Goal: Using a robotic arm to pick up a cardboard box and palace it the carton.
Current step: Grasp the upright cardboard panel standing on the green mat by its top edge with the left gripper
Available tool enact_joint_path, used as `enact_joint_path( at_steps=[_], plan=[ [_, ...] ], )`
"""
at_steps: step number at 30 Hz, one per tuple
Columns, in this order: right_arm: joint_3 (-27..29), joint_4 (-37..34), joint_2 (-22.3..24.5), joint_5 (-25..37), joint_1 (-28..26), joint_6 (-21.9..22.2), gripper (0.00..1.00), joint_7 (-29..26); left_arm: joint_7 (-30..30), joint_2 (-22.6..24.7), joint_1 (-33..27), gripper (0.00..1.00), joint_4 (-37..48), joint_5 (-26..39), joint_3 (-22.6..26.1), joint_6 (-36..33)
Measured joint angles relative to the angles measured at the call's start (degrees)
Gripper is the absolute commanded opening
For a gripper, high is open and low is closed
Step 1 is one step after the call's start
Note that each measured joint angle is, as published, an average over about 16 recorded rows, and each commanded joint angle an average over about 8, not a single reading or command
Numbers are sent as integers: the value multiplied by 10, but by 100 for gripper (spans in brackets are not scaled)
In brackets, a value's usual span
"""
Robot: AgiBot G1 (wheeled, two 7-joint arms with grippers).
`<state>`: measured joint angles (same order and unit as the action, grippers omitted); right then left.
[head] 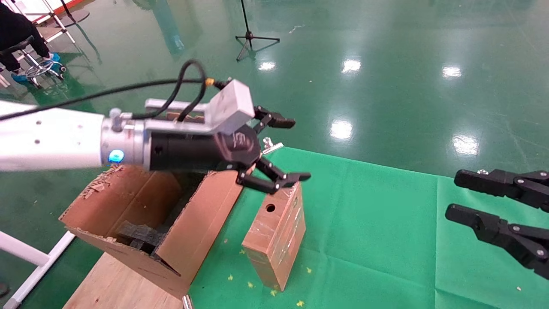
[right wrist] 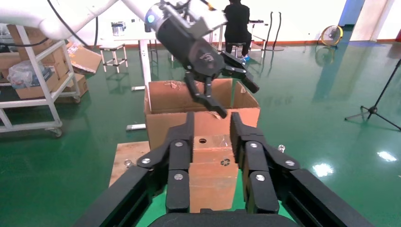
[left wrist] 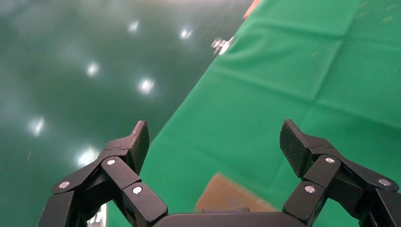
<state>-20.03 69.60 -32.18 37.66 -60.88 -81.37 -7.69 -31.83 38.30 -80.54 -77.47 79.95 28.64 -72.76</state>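
Note:
The cardboard box (head: 276, 231), slim, brown and tape-wrapped with a round hole in its upper face, lies on the green cloth (head: 369, 223) to the right of the carton (head: 128, 201). The carton is large, has ragged flaps and holds black foam (head: 139, 236). My left gripper (head: 291, 149), on the white and silver arm, is open and empty, hovering just above the box's far end. In the left wrist view the left gripper (left wrist: 215, 139) is wide open, with a corner of the box (left wrist: 227, 196) below it. My right gripper (head: 476, 197) is open and empty at the right edge, far from the box; its own view (right wrist: 213, 127) faces the box (right wrist: 210, 170).
The carton stands on a wooden board (head: 116, 283) at the cloth's left edge. A metal clip (head: 272, 146) sits on the table's far edge. A tripod stand (head: 253, 38) and a seated person (head: 17, 30) are on the green floor behind. White frame tubes (head: 30, 266) run at lower left.

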Motion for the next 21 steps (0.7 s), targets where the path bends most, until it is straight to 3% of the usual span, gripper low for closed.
enact_joint_path(
  at_steps=[9,21],
  plan=[
    [0,0,0,0,0,0,0,0,-216,37,-100,100,1,115,66,-76],
    [0,0,0,0,0,0,0,0,-496,96,-198,100,1,203,166,-165]
  ],
)
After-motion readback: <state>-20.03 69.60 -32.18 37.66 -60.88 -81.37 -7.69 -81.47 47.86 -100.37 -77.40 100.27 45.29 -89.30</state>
